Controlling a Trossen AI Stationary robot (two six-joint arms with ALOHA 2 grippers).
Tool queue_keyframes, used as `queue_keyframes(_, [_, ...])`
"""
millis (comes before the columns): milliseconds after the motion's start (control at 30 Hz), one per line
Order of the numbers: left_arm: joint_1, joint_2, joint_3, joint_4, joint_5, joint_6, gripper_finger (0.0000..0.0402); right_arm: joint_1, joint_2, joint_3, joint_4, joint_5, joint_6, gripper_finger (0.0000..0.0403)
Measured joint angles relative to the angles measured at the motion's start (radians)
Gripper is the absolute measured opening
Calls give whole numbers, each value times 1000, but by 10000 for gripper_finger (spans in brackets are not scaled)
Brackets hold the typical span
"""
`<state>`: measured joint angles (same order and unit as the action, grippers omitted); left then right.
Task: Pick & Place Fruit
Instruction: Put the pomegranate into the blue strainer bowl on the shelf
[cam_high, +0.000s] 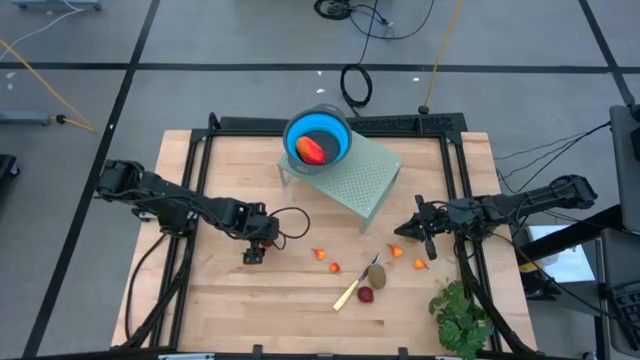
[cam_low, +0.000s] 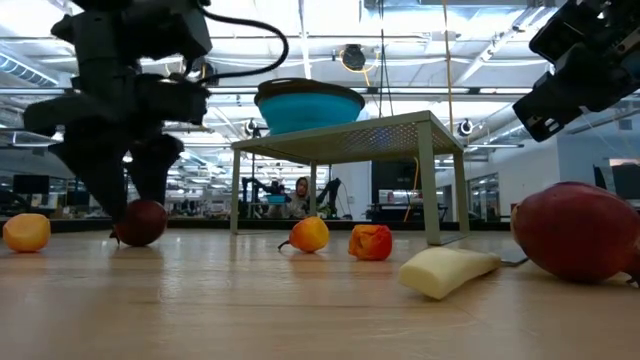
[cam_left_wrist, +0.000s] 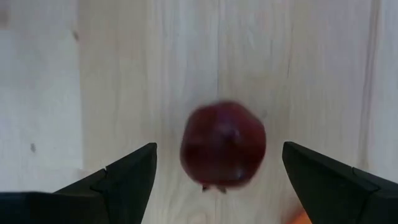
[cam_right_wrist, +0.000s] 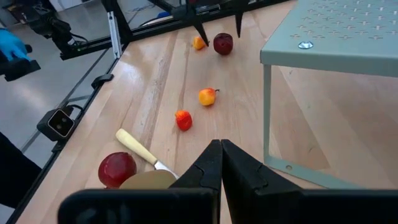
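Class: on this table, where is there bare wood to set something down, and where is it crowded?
Free: the near-left wood below the left gripper, and the strip left of the perforated stand. Crowded: around the knife, kiwi and leafy bunch.

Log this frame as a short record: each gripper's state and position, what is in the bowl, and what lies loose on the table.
left gripper: open, fingers either side of a dark red ball on the table, not closed on it
right gripper: shut, empty, hanging at the table's right side
blue bowl: on the green perforated stand, holds a red-orange piece
loose on table: knife, brownish-green oval, second dark red ball, small orange-red pieces, leafy bunch
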<state>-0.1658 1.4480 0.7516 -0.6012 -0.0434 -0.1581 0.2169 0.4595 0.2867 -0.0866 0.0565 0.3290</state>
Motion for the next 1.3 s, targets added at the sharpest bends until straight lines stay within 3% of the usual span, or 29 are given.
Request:
queue_keyframes(533, [4, 97, -9, 57, 24, 0, 343, 0, 0, 0, 7, 0, 30, 0])
queue_keyframes(1033, [8, 88, -10, 82, 18, -46, 205, 0, 0, 0, 6, -1, 27, 0])
queue_keyframes(1300, [8, 88, 11, 81, 18, -80, 175, 0, 0, 0, 6, -1, 26, 0])
